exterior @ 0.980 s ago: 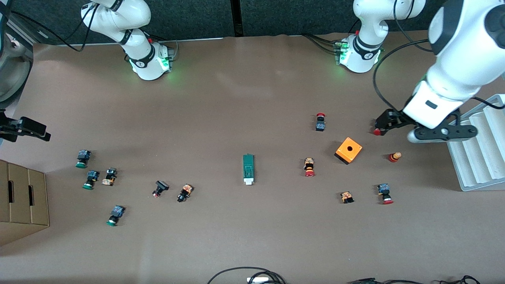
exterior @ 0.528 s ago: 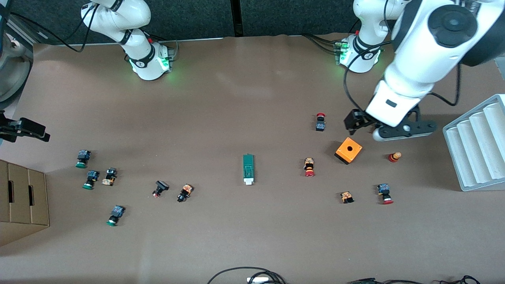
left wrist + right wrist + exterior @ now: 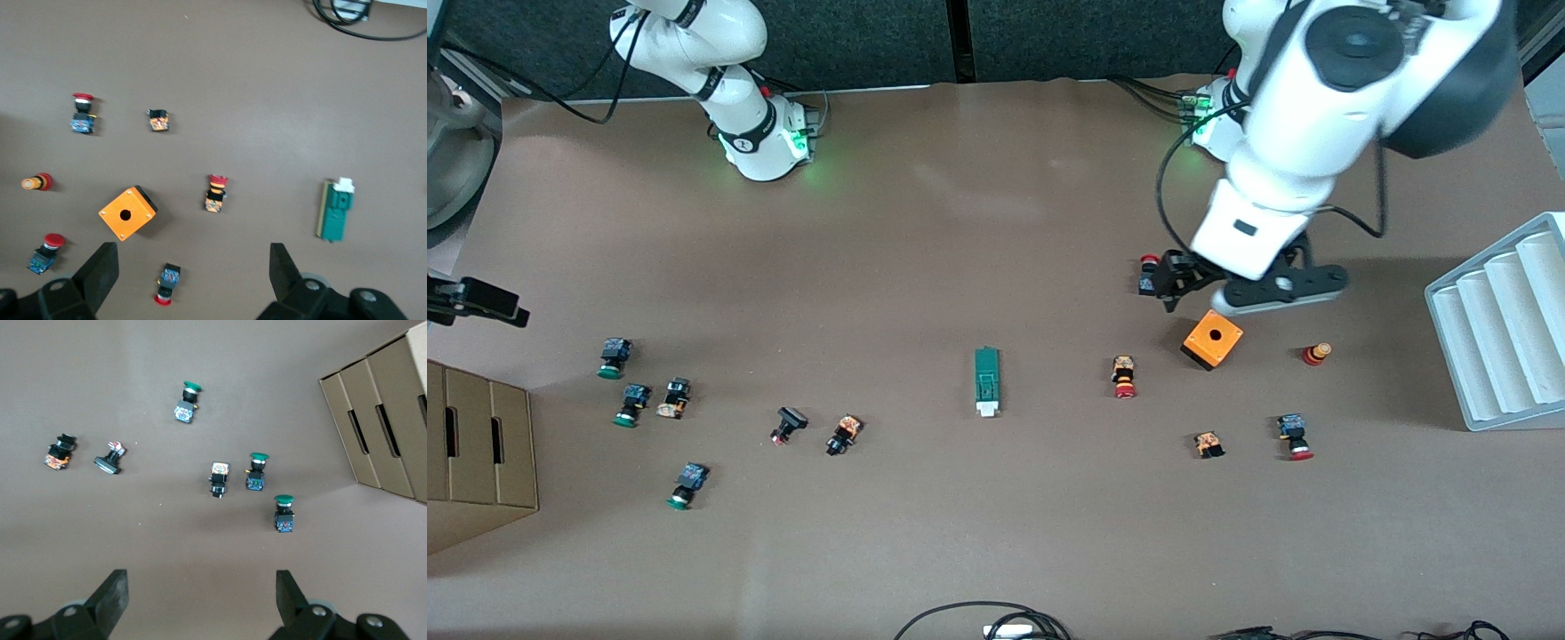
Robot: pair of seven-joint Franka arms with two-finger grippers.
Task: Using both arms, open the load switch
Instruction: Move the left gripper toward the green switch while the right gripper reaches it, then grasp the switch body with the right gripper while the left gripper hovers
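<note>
Since the earlier frames, left arm has swung from the white ribbed tray (image 3: 1503,329) at the front view's right edge toward the table's middle; its black two-finger left gripper (image 3: 1172,283) now hangs over the small red-capped push-button (image 3: 1148,274) in the upper right of the frame, just above the orange box with a hole (image 3: 1213,339). Fingers spread wide, nothing between them; left wrist view shows both fingertips (image 3: 100,270) apart over bare table.

Right gripper (image 3: 480,300) has barely moved at the front view's left edge, sits mid-height there, over the table above the brown cardboard box (image 3: 480,453). Right wrist view shows its fingertips (image 3: 113,593) apart, holding nothing.

Load switch, a narrow flat green bar with a small white end piece (image 3: 986,380), lies flat on the brown table (image 3: 960,222) at the frame's centre, white end toward the front camera, untouched, well apart from both grippers. Also seen at the right edge of the left wrist view (image 3: 335,210).

Scattered parts unchanged:
- green-capped push-buttons (image 3: 614,357) cluster in the lower left, near the cardboard box
- red-capped push-button (image 3: 1123,376) between load switch and orange box
- small red-and-orange peg (image 3: 1314,353) beside the orange box, toward the tray
</note>
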